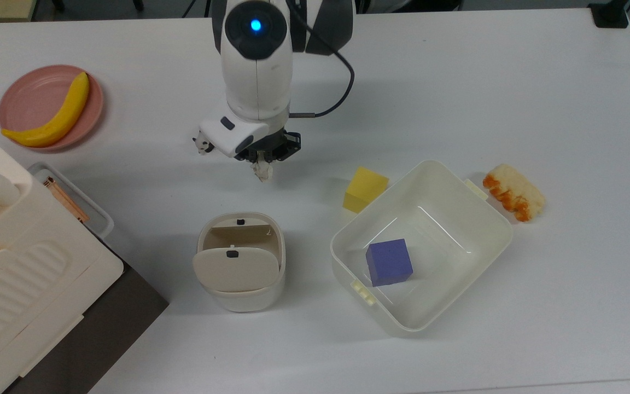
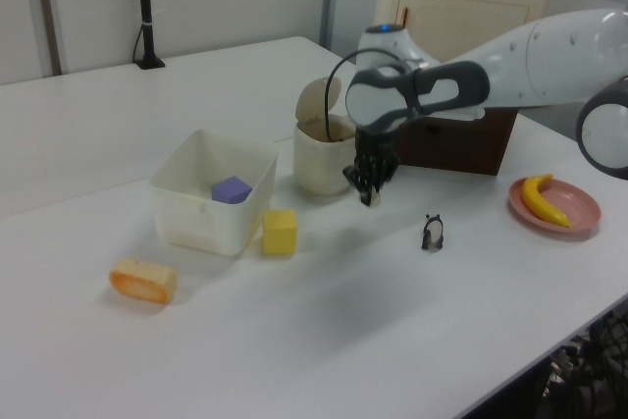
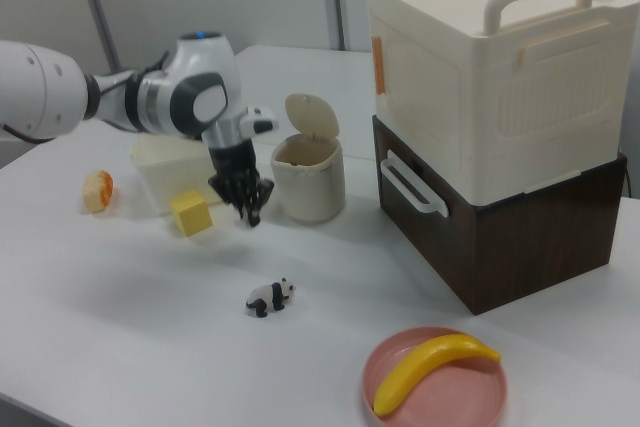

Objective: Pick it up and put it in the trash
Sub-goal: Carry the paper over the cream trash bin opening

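1. Top view: the end effector [image 1: 263, 160] is clamped on the crumpled paper ball [image 1: 263, 172], whose lower part pokes out below the black fingertips. The cream bin [image 1: 240, 261] stands lower in the picture, its flap lid [image 1: 235, 268] tipped open. A white tub [image 1: 421, 246] holds a purple cube [image 1: 389, 262]; a yellow cube [image 1: 365, 189] sits just beside the tub.
2. Left view: the end effector [image 2: 370, 186] hangs clear of the desk [image 2: 324, 331], in front of the bin [image 2: 321, 152]. The panda figurine [image 2: 432, 232] stands on the desk apart from it.
3. Right view: the end effector [image 3: 245, 202] hangs between the yellow cube [image 3: 192, 213] and the bin [image 3: 307, 179]; a banana [image 3: 432, 369] lies on a pink plate [image 3: 435, 387].
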`<state>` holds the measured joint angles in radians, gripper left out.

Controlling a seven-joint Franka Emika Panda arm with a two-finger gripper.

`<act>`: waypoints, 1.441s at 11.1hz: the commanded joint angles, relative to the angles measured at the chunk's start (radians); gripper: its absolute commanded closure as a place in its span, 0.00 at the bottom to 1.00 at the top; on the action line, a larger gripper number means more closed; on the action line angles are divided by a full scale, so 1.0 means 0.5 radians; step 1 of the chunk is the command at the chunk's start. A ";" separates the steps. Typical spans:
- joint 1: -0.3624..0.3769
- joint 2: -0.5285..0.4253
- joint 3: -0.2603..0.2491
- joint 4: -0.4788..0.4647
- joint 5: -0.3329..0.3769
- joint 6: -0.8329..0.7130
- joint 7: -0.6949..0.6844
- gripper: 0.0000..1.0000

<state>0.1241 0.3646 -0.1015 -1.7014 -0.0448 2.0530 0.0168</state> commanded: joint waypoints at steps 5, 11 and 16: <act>-0.064 0.001 0.000 0.332 0.028 0.675 0.043 0.81; -0.079 0.020 0.000 0.265 0.025 0.929 0.043 0.09; -0.046 -0.223 0.004 0.163 0.016 0.142 0.049 0.00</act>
<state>0.0847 0.3508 -0.1010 -1.5569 -0.0447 2.3087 0.0292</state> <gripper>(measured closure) 0.000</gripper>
